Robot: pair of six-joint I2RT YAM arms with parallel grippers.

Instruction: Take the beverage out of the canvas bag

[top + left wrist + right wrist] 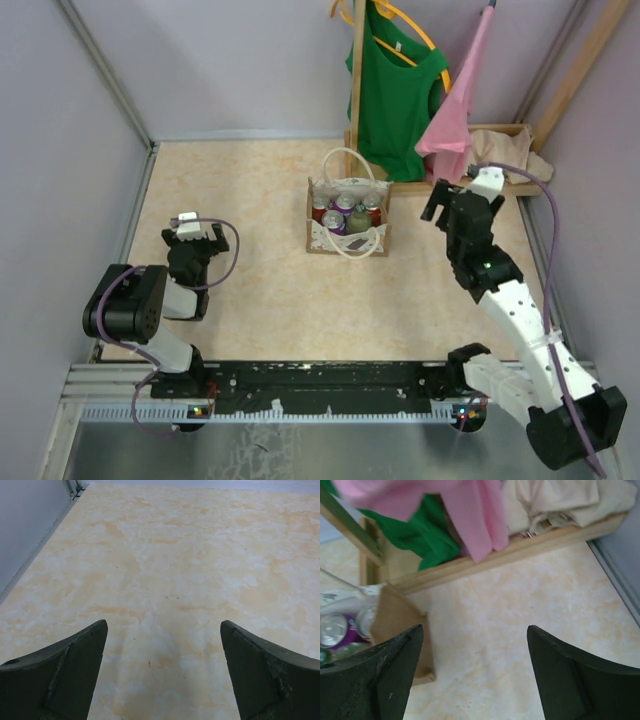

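**Right pincer.** The right pincer [475, 630] stands wide, with nothing between its two dark fingers [380, 675]; only bare table shows in the gap. It is raised above the beige marbled table [520, 610] and touches nothing.

**Around the right pincer.** The boxy beige canvas bag with white loop handles and a white lace band [395, 622] stands upright on the table just to the left of the pincer, apart from it. Its near corner is partly hidden behind the left finger. The silver-topped beverage cans in red and purple and a green bottle stand upright inside the bag, packed together. Ahead of the pincer runs the base rail of a light wooden rack [530, 547]. A pink cloth [475, 515] and a green shirt [425, 535] hang over this rail, and a crumpled cream cloth [560, 500] lies behind it.

**Left pincer.** The left pincer [164, 624] also stands wide and holds nothing, low over bare table. The bag lies well off to its right.
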